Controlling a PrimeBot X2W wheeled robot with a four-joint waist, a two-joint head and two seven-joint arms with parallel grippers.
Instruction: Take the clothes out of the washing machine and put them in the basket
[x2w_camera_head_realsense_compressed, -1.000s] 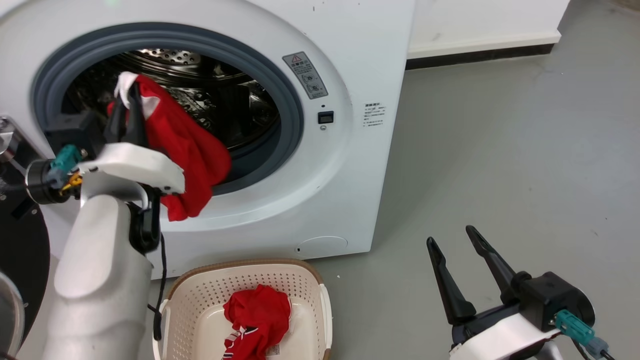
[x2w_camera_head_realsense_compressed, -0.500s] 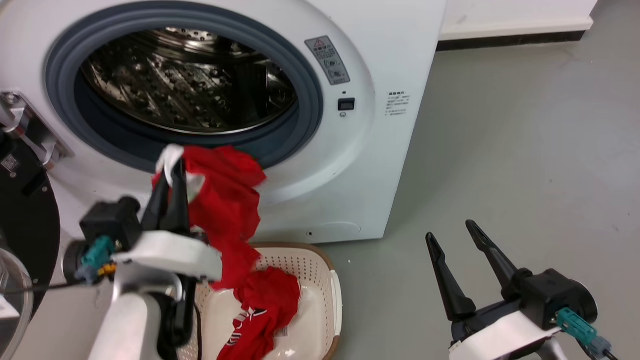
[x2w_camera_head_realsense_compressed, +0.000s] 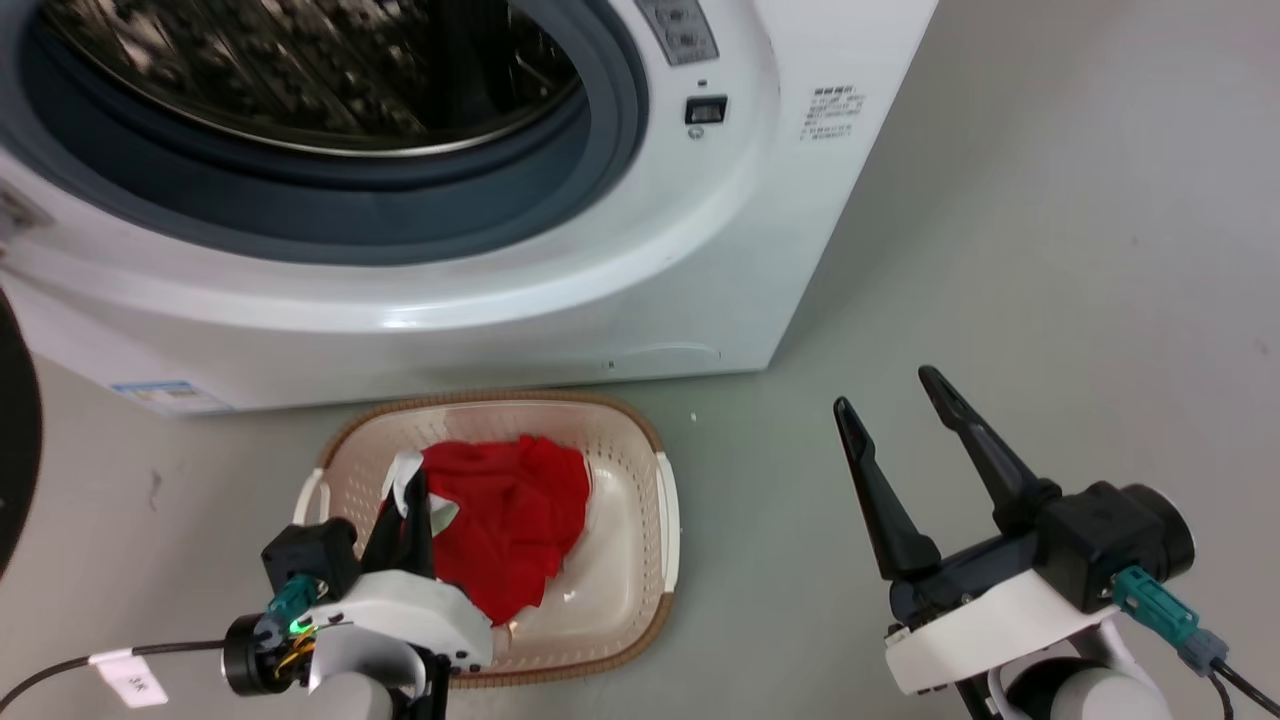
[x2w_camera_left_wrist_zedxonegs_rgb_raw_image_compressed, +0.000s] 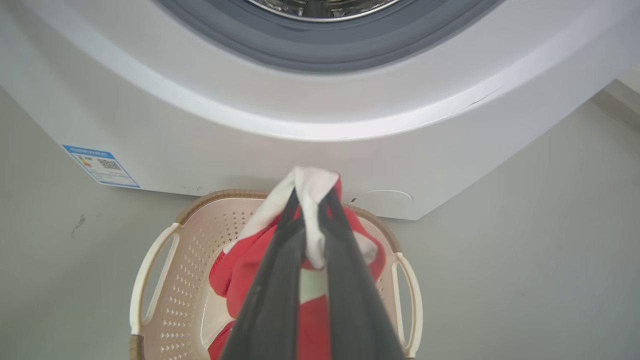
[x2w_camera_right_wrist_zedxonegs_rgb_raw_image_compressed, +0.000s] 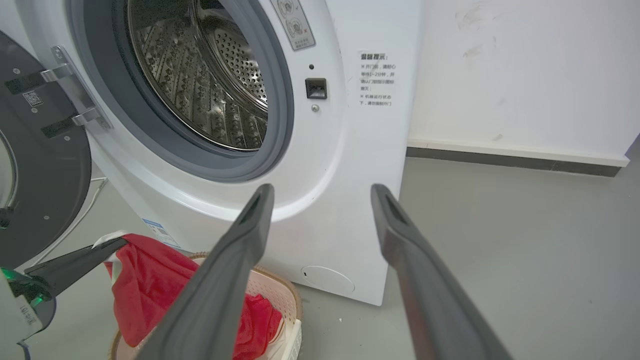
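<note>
The white washing machine (x2w_camera_head_realsense_compressed: 700, 250) stands with its porthole open, and its steel drum (x2w_camera_right_wrist_zedxonegs_rgb_raw_image_compressed: 200, 85) looks bare in the right wrist view. The cream basket (x2w_camera_head_realsense_compressed: 620, 560) sits on the floor just in front of it. My left gripper (x2w_camera_head_realsense_compressed: 412, 485) is over the basket's near-left side, shut on the white edge of a red garment (x2w_camera_left_wrist_zedxonegs_rgb_raw_image_compressed: 310, 200). That garment hangs down into the basket onto the other red clothes (x2w_camera_head_realsense_compressed: 510, 520). My right gripper (x2w_camera_head_realsense_compressed: 882, 390) is open and empty above the floor, right of the basket.
The machine's black-framed door (x2w_camera_right_wrist_zedxonegs_rgb_raw_image_compressed: 40, 165) stands open on the left. Grey floor (x2w_camera_head_realsense_compressed: 1050, 250) stretches to the right of the machine and basket. A white wall with a dark skirting (x2w_camera_right_wrist_zedxonegs_rgb_raw_image_compressed: 500, 162) runs behind. A cable (x2w_camera_head_realsense_compressed: 60, 665) trails from my left wrist.
My left gripper has carried the red garment from the porthole down into the basket. The head camera has tilted down. The right gripper has stayed open.
</note>
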